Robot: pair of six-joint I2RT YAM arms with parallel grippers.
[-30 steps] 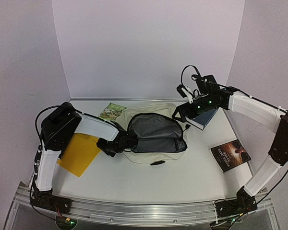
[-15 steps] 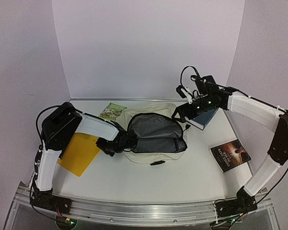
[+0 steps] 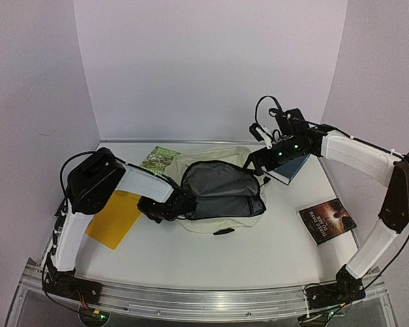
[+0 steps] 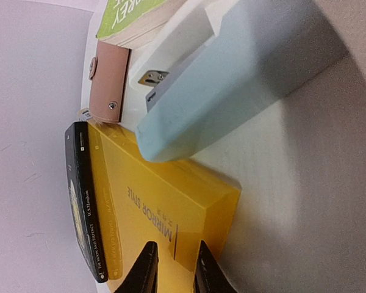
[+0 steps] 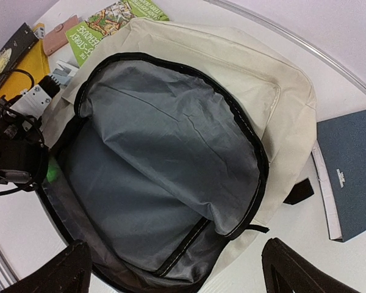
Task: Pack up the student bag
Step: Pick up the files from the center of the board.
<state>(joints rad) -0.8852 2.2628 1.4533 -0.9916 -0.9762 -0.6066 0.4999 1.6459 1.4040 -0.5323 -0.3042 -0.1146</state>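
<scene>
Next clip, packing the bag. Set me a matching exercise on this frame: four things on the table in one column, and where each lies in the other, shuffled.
Things
1. student bag
2. yellow book
3. blue book
4. dark-covered book

Places
A. right side of the table, lying alone toward the near edge
B. middle of the table, unzipped, grey lining showing
C. just right of the bag, toward the far side
D. left side of the table

Pairs: 1-B, 2-D, 3-C, 4-A
</scene>
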